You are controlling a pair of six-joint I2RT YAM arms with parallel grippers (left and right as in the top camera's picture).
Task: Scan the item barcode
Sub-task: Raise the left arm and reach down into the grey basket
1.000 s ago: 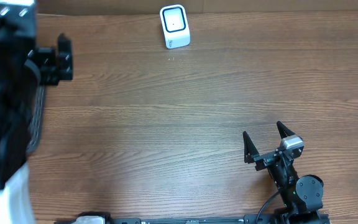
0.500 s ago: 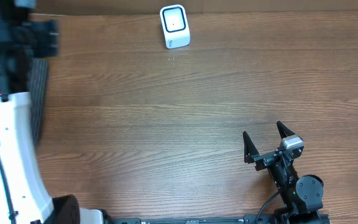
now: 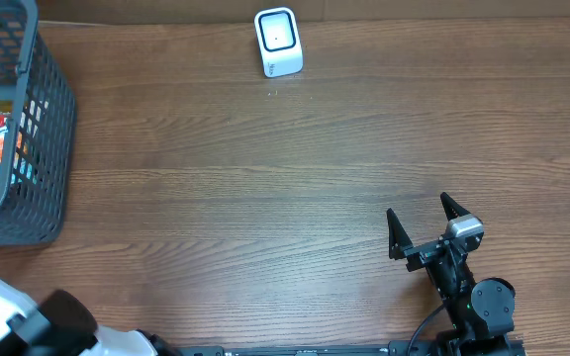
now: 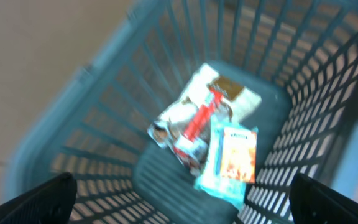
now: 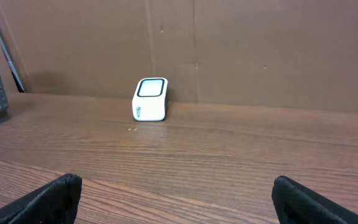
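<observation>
Item packets (image 4: 210, 134): lay heaped on the floor of a grey lattice basket (image 3: 43, 129), itself set at the left end of the wooden table (image 3: 265, 178). Showed a teal packet (image 4: 232, 158) with an orange panel, a red-and-white tube (image 4: 197, 121) beside it and a pale packet (image 4: 232, 93) with a brown patch behind; too blurred to make out any barcode. Left gripper (image 4: 185, 202): hovered over the basket's mouth, fingers spread wide, holding nothing. Right gripper (image 3: 419, 213): sat low near the front edge, well apart from the basket, likewise spread wide and empty. White barcode scanner (image 3: 278, 42): stood at the far edge before a brown cardboard backdrop (image 5: 260, 50).
</observation>
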